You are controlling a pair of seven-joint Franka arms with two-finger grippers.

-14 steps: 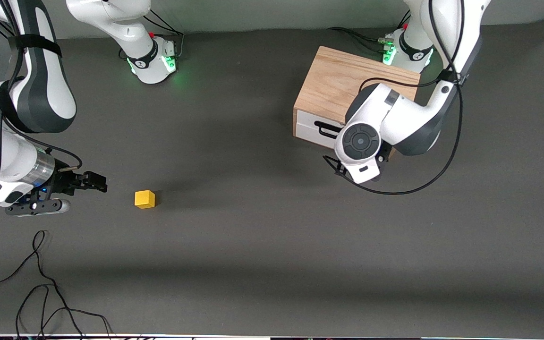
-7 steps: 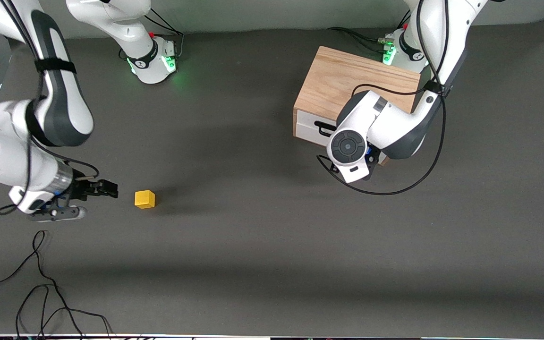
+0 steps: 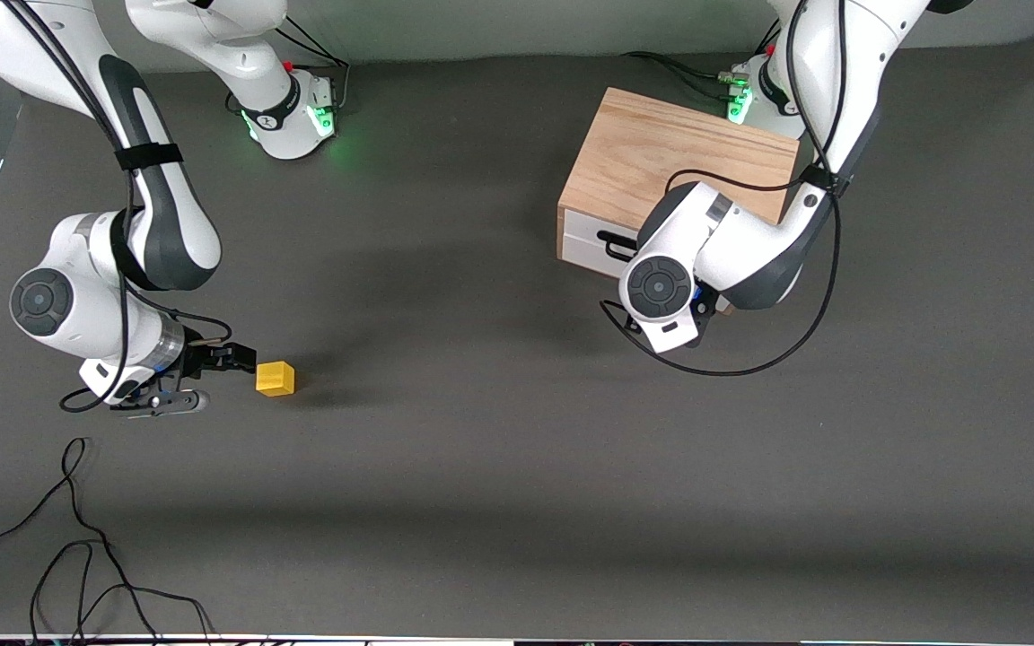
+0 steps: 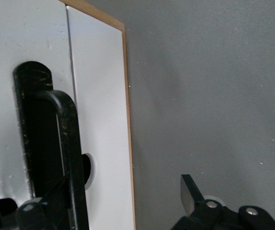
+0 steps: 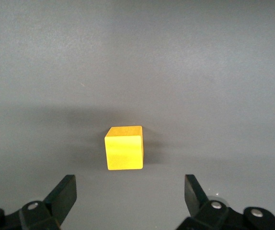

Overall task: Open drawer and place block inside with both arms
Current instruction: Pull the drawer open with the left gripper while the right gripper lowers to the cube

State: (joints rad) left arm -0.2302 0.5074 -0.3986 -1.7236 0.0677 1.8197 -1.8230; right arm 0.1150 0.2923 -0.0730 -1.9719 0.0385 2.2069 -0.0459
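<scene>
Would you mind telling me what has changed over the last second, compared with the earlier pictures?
The right gripper has come down toward the yellow block and is still well above it, fingers open, block not yet between them. The left gripper has edged closer to the drawer, open at its black handle. Block, drawer (shut) and cabinet have not moved.

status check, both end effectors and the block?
Right end effector open, high above block, not touching. Left end effector open at drawer handle. Drawer shut. Nothing in the way.
</scene>
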